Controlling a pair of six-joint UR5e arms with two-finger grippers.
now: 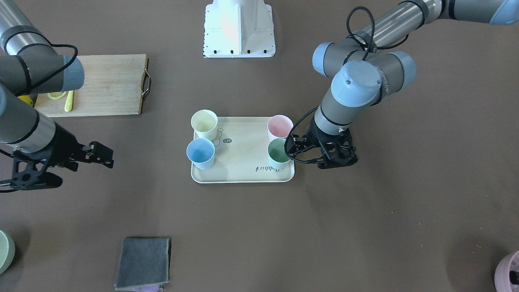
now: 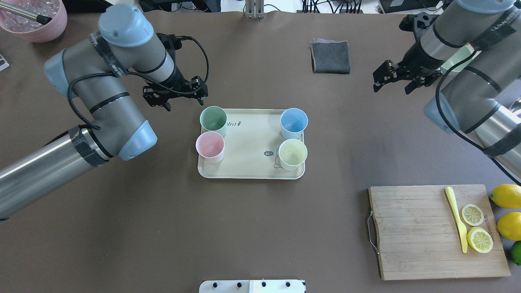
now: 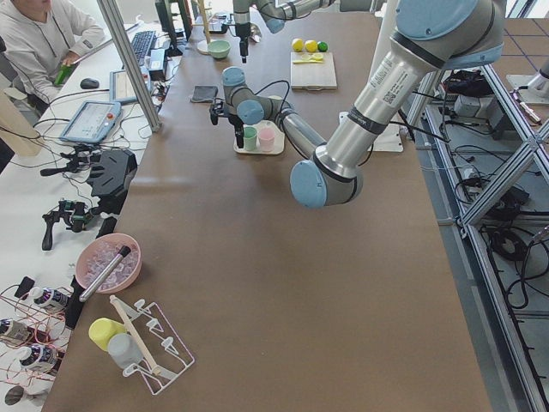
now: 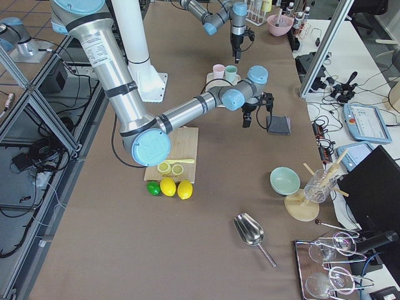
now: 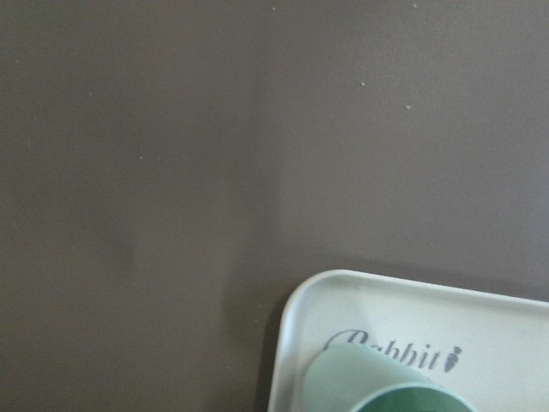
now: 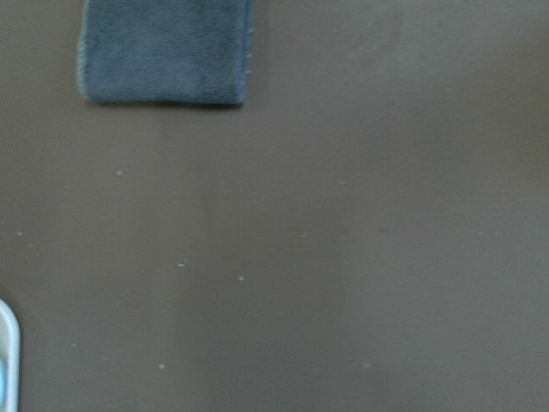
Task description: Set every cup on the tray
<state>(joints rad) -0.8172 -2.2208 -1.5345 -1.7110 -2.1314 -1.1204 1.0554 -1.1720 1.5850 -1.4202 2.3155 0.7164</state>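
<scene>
The beige tray (image 2: 252, 171) lies mid-table. All four cups stand on it: mint green (image 2: 213, 119), pink (image 2: 210, 146), light blue (image 2: 294, 122) and pale yellow (image 2: 292, 154). In the front-facing view the tray (image 1: 243, 150) holds yellow (image 1: 204, 123), blue (image 1: 200, 153), pink (image 1: 279, 126) and green (image 1: 278, 152). My left gripper (image 2: 185, 103) is open and empty, just beyond the tray's corner next to the green cup (image 5: 377, 386). My right gripper (image 2: 392, 87) is open and empty, well off to the tray's right.
A wooden cutting board (image 2: 415, 232) with lemon slices and a yellow knife lies at the near right, whole lemons beside it. A grey cloth (image 2: 330, 57) lies at the far middle. A pink ribbed pot (image 2: 36, 20) stands far left. A sage-green bowl (image 1: 5, 251) is far right.
</scene>
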